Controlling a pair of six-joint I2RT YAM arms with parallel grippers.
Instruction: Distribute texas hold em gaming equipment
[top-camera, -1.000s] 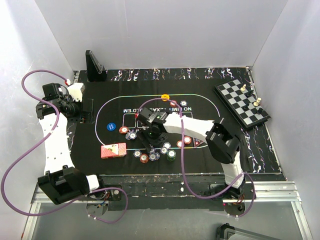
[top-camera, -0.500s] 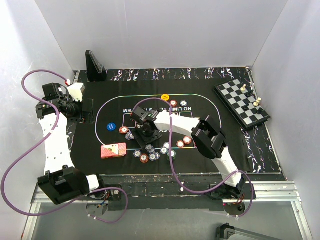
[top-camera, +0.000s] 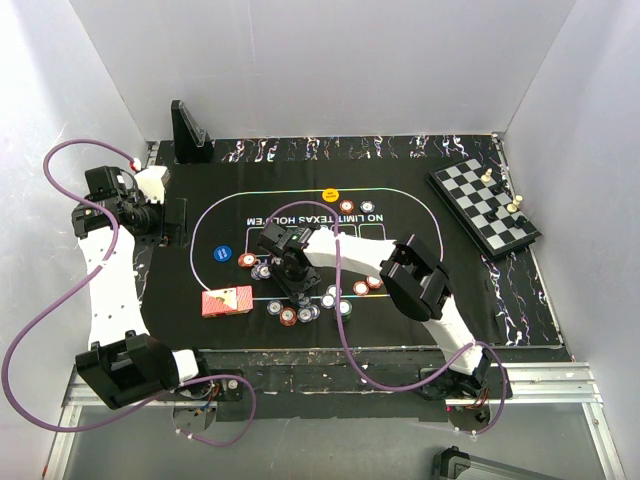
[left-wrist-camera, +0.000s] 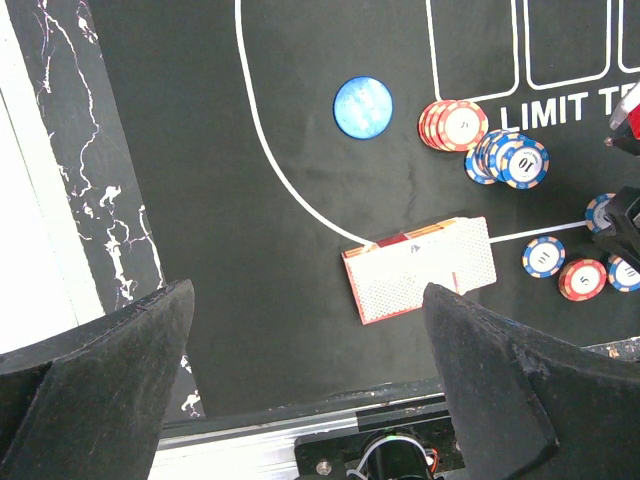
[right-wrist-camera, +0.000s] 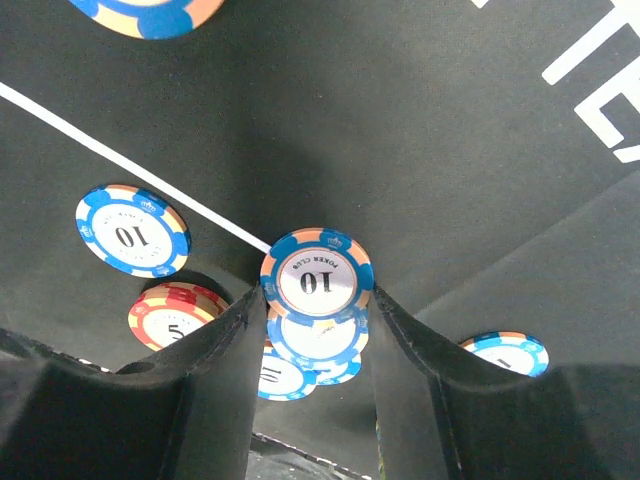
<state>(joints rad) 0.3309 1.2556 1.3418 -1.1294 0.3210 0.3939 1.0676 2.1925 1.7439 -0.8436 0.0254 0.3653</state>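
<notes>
Our right gripper (right-wrist-camera: 318, 288) pinches the top blue-and-white round poker chip marked 10 (right-wrist-camera: 317, 272) of a slumped pile near the middle of the black felt mat's (right-wrist-camera: 450, 120) near edge, so we risk dragging the loose chips (right-wrist-camera: 312, 342) beneath along or flicking it free, while our left gripper (left-wrist-camera: 307, 290) hangs wide open.

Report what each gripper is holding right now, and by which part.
The right gripper appears to pinch a blue-and-white round poker chip marked 10 by its opposite rim edges. The left gripper is open, holding nothing.
</notes>
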